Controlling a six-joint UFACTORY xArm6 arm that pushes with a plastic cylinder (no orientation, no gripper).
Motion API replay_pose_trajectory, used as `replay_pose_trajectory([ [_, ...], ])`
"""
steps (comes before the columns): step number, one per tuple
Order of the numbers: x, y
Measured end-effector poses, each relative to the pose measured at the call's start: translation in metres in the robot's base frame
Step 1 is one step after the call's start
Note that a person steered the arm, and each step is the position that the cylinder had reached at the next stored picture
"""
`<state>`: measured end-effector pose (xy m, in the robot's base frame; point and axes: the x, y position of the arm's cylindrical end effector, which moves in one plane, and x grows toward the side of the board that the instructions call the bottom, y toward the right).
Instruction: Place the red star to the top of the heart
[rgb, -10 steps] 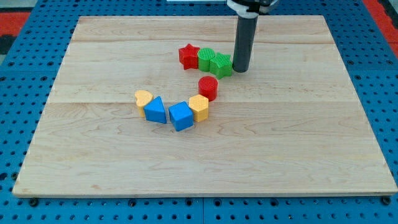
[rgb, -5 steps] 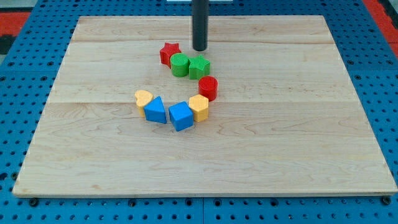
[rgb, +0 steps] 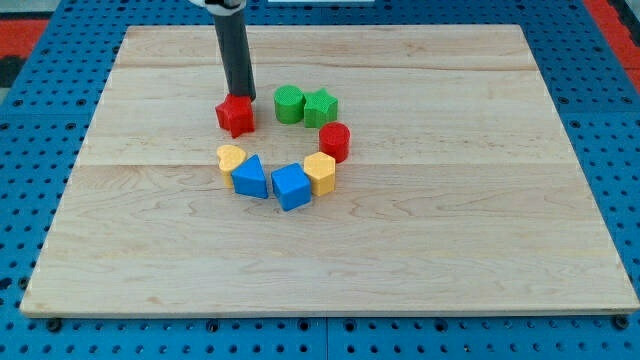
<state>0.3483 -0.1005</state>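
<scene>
The red star (rgb: 236, 115) lies on the wooden board (rgb: 480, 220), just above the yellow heart (rgb: 230, 157) with a small gap between them. My tip (rgb: 240, 96) stands right at the star's top edge, touching or nearly touching it. The rod rises from there to the view's top.
A green cylinder (rgb: 289, 104) and a green star (rgb: 320, 106) sit to the right of the red star. A red cylinder (rgb: 335, 141), a yellow hexagon (rgb: 320, 172), a blue cube (rgb: 291, 186) and a blue triangle (rgb: 250, 177) curve round below them to the heart.
My tip has moved left from beside the green star to above the red star. The red star has slid left and down, away from the green blocks, to just above the heart.
</scene>
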Motion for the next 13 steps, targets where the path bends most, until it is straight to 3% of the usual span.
replay_pose_trajectory([
  [1,-0.008,-0.011],
  [2,0.008,-0.041],
  [4,0.044,-0.036],
  [6,0.129,-0.039],
  [8,0.125,-0.008],
  [13,0.113,-0.031],
])
